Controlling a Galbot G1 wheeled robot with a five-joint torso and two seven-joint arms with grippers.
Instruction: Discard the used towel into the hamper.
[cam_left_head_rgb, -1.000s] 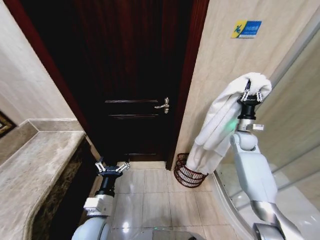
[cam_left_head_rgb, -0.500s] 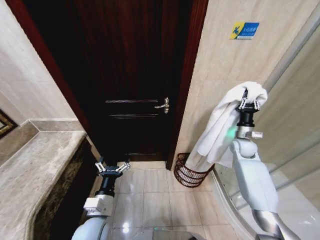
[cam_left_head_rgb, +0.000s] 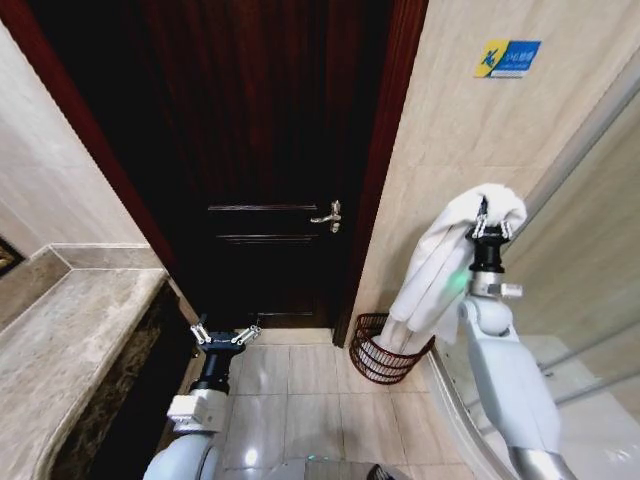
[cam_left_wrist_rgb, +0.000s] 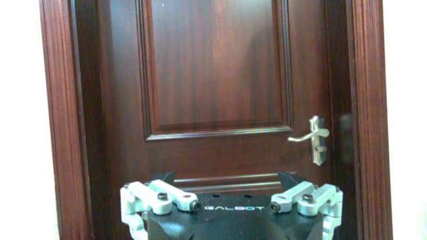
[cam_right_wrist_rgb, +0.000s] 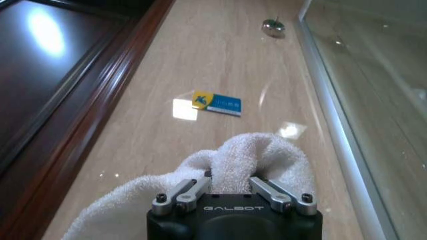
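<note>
Lower now than a second ago, the right gripper (cam_left_head_rgb: 489, 228) stays clenched on the bunched top of the white terry towel (cam_left_head_rgb: 432, 270), and the cloth's tail has sunk into the small round reddish-brown open-weave hamper (cam_left_head_rgb: 383, 350) on the tiled floor at the foot of the beige wall. I judge the drop nearly ready (release is what remains). Nearer, the left gripper (cam_left_head_rgb: 225, 336) idles low with its fingers spread. Beyond stands the dark wooden door (cam_left_head_rgb: 270, 160) with its metal lever handle (cam_left_head_rgb: 328, 215); nothing blocks the hamper.

Right gripper (cam_right_wrist_rgb: 230, 176) fingers (cam_right_wrist_rgb: 189, 189) pinching white towel (cam_right_wrist_rgb: 253, 152), blue-yellow sticker (cam_right_wrist_rgb: 217, 103) on beige wall (cam_right_wrist_rgb: 220, 55)
</note>
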